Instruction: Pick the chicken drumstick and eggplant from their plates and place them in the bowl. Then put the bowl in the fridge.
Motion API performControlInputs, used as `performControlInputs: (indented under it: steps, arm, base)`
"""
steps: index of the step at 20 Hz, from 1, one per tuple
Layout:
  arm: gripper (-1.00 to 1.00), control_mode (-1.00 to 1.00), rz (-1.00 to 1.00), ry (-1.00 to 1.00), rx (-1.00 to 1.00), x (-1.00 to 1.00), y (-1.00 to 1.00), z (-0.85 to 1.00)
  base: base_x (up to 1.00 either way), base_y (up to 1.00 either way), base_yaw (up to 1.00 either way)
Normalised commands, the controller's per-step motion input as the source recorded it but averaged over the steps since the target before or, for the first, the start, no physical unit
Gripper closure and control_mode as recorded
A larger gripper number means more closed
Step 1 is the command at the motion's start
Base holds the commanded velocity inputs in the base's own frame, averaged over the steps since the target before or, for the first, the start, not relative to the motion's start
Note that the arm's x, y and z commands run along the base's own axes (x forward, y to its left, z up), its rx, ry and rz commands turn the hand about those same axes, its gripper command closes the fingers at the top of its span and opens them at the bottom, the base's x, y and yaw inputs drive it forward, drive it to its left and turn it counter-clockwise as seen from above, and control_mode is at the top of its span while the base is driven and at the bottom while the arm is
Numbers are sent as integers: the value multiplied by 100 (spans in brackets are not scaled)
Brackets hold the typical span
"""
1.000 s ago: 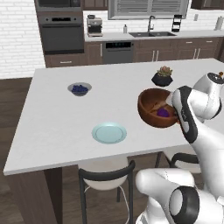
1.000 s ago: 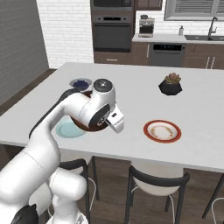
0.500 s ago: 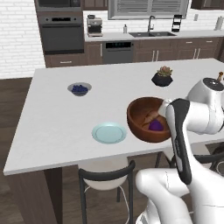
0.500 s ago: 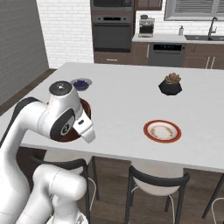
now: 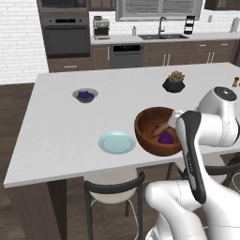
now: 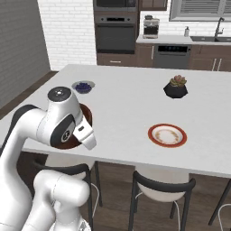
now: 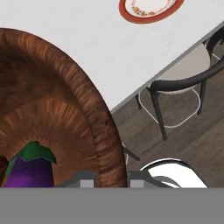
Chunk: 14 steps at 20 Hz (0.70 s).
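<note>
My gripper point(image 7: 113, 177) is shut on the rim of the brown wooden bowl point(image 5: 152, 133), one finger on each side of the wall, and holds it over the counter's near edge. Inside lie the purple eggplant point(image 5: 165, 138) with its green cap point(image 7: 30, 168) and the golden drumstick point(image 5: 157, 127). In the left base view the hand point(image 5: 175, 119) sits at the bowl's right rim. My arm covers most of the bowl point(image 6: 87, 118) in the right base view. The teal plate point(image 5: 116, 142) lies bare just left of the bowl. The orange-rimmed plate point(image 6: 167, 135) point(image 7: 151, 8) is bare too. The fridge is out of view.
A small grey bowl of blue berries point(image 5: 85, 95) point(image 6: 83, 86) stands at the counter's far left, a black pot with a succulent point(image 5: 174, 83) point(image 6: 176, 88) toward the back. Dark-backed stools point(image 7: 179, 83) point(image 5: 112, 190) stand under the near edge. Oven and sink line the back wall.
My arm has swung back toward the near edge, carrying the bowl with the eggplant and drumstick from mid-counter to just beside the teal plate. The plates have not moved.
</note>
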Motion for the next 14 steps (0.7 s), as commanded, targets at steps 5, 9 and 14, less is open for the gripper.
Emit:
performControlInputs:
  steps: [5, 9, 14]
  arm:
    - [100, 100, 0, 0, 0, 0, 0, 0]
    - [100, 100, 0, 0, 0, 0, 0, 0]
    - [100, 100, 0, 0, 0, 0, 0, 0]
  base:
    - [-3, 0, -19]
    - [-4, 5, -59]
    - [-28, 2, -80]
